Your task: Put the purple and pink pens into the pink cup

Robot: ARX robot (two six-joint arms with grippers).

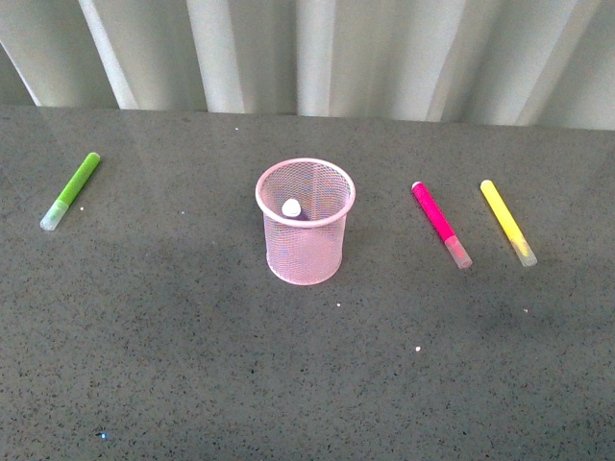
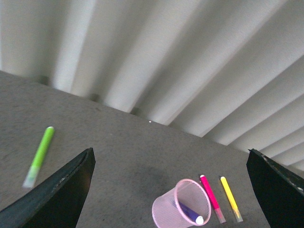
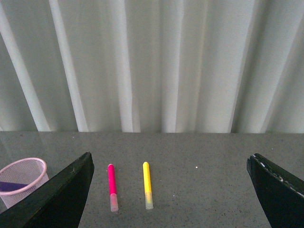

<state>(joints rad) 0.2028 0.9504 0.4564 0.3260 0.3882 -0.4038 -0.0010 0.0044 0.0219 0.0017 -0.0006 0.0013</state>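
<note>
- A dark grey speckled table runs back to a pale curtain hanging in vertical folds.
- The left gripper hangs above the table with its two dark fingers spread wide apart. Nothing is between them.
- The right gripper is also spread wide and holds nothing. In its wrist view, its dark fingers frame the table below.
- Neither gripper touches any object, and neither arm appears in the front view.
- The pink cup, a round wire-mesh holder with a solid rim, stands upright near the middle of the table.
- The purple pen is already inside the pink cup. It leans against the wall, and its pale end shows just below the rim.
- The pink pen lies flat on the table to the right of the cup, apart from it. Its clear cap points towards the robot and its magenta end towards the curtain.
- A yellow marker lies further right, near the pink pen but not touching it. It is at much the same angle, with its clear cap also nearer the robot.
- A green marker lies flat well to the left of the cup, alone on that side. It is slanted, with its pale cap at the nearer end.
</note>
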